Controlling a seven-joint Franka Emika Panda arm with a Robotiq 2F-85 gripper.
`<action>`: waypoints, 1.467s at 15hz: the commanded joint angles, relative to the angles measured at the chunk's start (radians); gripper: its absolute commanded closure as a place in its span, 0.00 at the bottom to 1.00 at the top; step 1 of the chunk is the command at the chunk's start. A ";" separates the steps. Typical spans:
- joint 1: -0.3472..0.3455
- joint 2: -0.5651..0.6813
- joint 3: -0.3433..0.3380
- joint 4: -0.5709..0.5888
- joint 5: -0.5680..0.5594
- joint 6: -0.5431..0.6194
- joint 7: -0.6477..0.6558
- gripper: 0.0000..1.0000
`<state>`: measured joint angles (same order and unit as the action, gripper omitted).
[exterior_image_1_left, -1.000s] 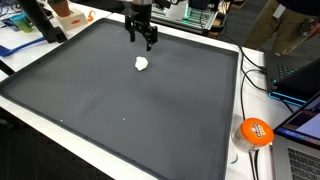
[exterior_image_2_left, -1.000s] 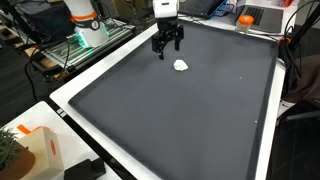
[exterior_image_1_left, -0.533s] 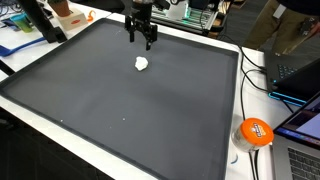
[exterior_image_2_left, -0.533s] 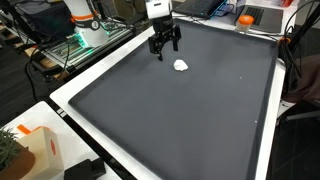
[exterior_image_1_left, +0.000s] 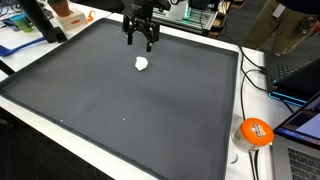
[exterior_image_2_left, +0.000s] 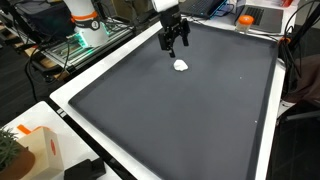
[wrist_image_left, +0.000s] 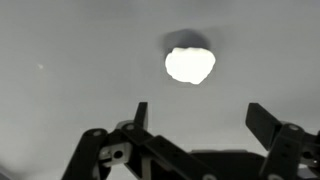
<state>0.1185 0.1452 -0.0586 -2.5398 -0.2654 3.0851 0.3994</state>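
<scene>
A small white crumpled lump (exterior_image_1_left: 142, 64) (exterior_image_2_left: 181, 66) lies on the dark mat (exterior_image_1_left: 120, 110) (exterior_image_2_left: 190, 120). My gripper (exterior_image_1_left: 140, 41) (exterior_image_2_left: 174, 46) hangs above the mat a short way behind the lump, apart from it. Its fingers stand wide open with nothing between them. In the wrist view the lump (wrist_image_left: 190, 64) shows bright ahead of the open gripper (wrist_image_left: 205, 115), beyond the fingertips and slightly off to one side.
A white border frames the mat (exterior_image_1_left: 225, 120). An orange round object (exterior_image_1_left: 255, 132) sits off the mat near laptops and cables (exterior_image_1_left: 295, 75). A white and orange robot base (exterior_image_2_left: 85, 20) stands behind the mat. A box (exterior_image_2_left: 30, 145) lies near the front corner.
The gripper has risen slightly and turned about its axis above the mat, staying open. The white lump has not moved.
</scene>
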 joint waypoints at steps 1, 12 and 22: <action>0.025 0.026 -0.026 0.010 -0.058 0.078 -0.006 0.00; 0.290 0.082 -0.317 -0.113 -0.133 0.433 -0.030 0.00; -0.003 0.180 0.083 -0.116 0.010 0.513 -0.172 0.00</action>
<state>0.1954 0.3315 -0.0687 -2.6499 -0.3180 3.6075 0.2943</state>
